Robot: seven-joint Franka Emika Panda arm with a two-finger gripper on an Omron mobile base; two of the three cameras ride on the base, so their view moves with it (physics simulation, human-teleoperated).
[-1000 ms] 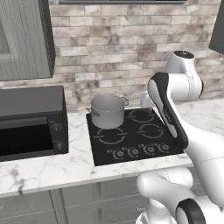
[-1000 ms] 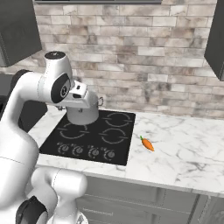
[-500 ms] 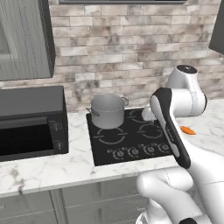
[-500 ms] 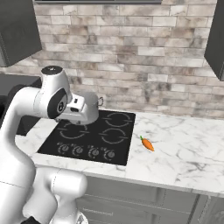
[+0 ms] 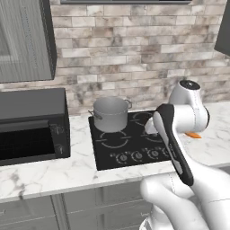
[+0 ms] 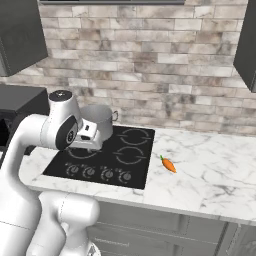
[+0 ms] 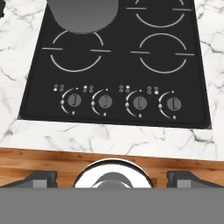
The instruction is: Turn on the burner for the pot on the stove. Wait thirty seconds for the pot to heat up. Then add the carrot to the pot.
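My gripper (image 7: pixel 111 177) hangs over the counter's front edge, jaws spread wide, holding nothing. The pot (image 5: pixel 110 113) sits on the back-left burner; the carrot (image 6: pixel 168 164) lies on the counter (image 6: pixel 210 170) just right of the stove.

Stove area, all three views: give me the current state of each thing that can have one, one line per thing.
Grey brushed-metal stockpot: upright on the back left burner, no lid.
Flat black glass cooktop: no ring glows.
Four round knobs: untouched.
Small orange carrot: lying on the white marble counter, right of the cooktop, not in the pot.
Gripper: open, empty, above the counter's front edge.
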